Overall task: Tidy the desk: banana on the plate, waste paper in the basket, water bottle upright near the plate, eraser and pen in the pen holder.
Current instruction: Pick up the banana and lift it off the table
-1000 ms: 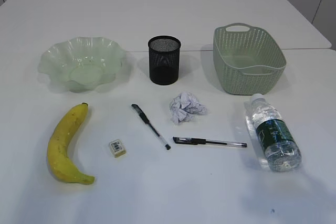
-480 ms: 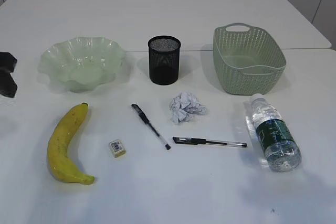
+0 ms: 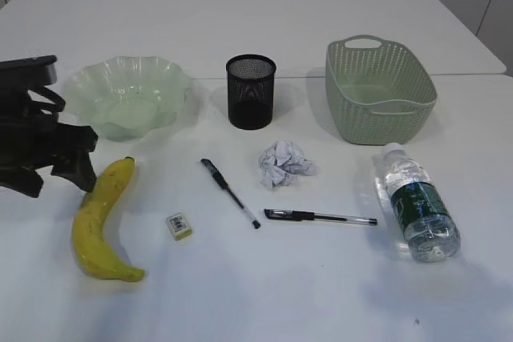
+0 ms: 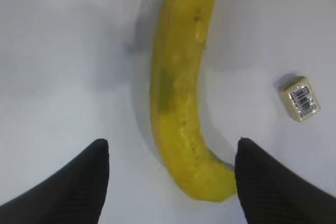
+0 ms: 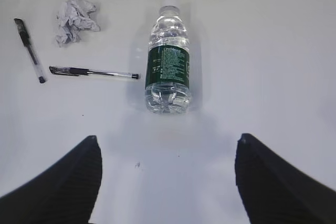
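The yellow banana [image 3: 100, 218] lies at the desk's [image 3: 240, 294] front left, below the wavy pale-green plate [image 3: 128, 98]. My left gripper [image 3: 58, 182] hovers open just left of the banana's upper end; in the left wrist view one end of the banana [image 4: 181, 87] lies between the spread fingers of that gripper [image 4: 171, 145]. The eraser [image 3: 179, 226] sits right of the banana. Two pens [image 3: 230, 192] [image 3: 321, 216] and the waste paper [image 3: 284, 163] lie mid-desk. The water bottle [image 5: 168, 72] lies on its side ahead of my open, empty right gripper [image 5: 165, 140].
The black mesh pen holder [image 3: 251, 92] stands at the back centre, and the sage-green basket [image 3: 377, 94] stands to its right. The bottle [image 3: 417, 206] lies just in front of the basket.
My left arm has come in from the left edge of the exterior view and now stands beside the banana. Nothing on the desk has moved.
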`<state>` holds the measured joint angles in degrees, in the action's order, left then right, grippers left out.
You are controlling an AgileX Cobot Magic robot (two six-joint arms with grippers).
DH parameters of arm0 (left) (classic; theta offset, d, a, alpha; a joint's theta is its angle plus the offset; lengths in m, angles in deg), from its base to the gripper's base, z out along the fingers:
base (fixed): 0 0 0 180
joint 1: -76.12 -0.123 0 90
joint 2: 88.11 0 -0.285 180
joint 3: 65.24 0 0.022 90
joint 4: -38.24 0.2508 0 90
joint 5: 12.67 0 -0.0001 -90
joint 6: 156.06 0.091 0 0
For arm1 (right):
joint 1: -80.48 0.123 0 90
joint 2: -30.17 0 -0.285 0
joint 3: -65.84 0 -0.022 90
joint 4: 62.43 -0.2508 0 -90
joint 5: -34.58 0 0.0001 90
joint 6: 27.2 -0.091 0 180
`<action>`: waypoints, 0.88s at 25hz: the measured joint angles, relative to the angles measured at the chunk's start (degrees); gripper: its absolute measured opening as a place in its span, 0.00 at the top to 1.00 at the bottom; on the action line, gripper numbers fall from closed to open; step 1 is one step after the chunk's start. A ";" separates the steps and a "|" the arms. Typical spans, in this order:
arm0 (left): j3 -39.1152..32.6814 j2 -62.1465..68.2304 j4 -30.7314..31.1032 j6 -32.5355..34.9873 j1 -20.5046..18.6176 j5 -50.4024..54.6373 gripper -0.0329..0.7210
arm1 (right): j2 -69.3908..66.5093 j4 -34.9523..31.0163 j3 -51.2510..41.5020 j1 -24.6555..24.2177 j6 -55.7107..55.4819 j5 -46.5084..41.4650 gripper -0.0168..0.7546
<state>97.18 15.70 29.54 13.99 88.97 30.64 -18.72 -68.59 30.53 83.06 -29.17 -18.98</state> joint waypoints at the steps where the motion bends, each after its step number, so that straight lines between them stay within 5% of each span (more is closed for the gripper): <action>1: 0.10 0.78 0.03 -0.67 0.59 -0.92 0.25 | 0.00 -0.12 0.00 0.00 0.00 -0.01 0.22; 22: 0.21 10.88 1.46 -5.05 1.34 -7.28 0.25 | 0.00 -0.23 0.00 0.00 0.00 -0.83 0.22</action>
<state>97.39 26.59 31.00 8.95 90.31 23.36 -18.72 -68.82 30.53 83.06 -29.17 -19.81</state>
